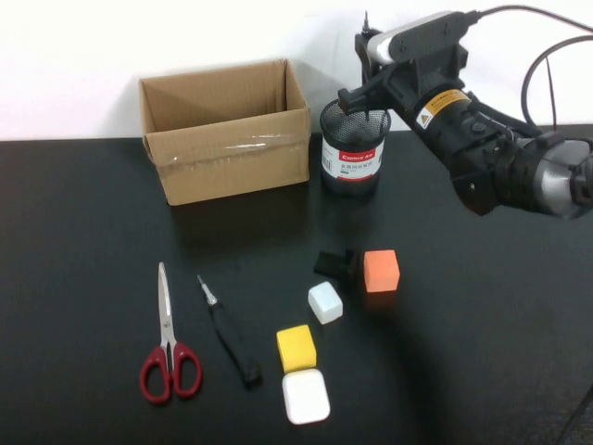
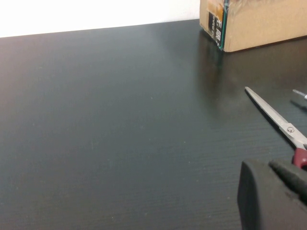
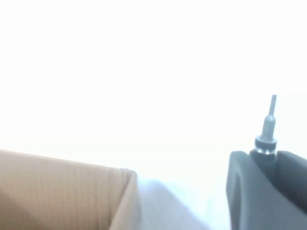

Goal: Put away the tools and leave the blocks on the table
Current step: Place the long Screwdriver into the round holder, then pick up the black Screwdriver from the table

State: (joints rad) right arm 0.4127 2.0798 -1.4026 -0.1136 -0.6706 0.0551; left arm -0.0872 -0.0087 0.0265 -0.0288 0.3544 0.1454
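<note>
Now the black table (image 1: 83, 232) carries a cardboard box (image 1: 227, 130) and mesh cup (image 1: 353, 148). Above the cup, the right gripper (image 1: 363, 63) pinches a screwdriver (image 3: 268, 125). Scissors (image 1: 168, 343), thin driver (image 1: 229, 332) and blocks (image 1: 296, 349) lie nearer. The left gripper (image 2: 273, 196) sits beside the scissors, its spread unclear.

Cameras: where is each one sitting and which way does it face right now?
High view: raised on the robot's side, angled down at the table; shows the right arm, right claw above the mesh cup, gripping a screwdriver.
Left wrist view: low over the table, looking towards the cardboard box; left claw beside the scissors.
Right wrist view: aloft, facing the white wall past the box rim; claw and screwdriver tip show.
Shared: high and left wrist both see scissors and box.
</note>
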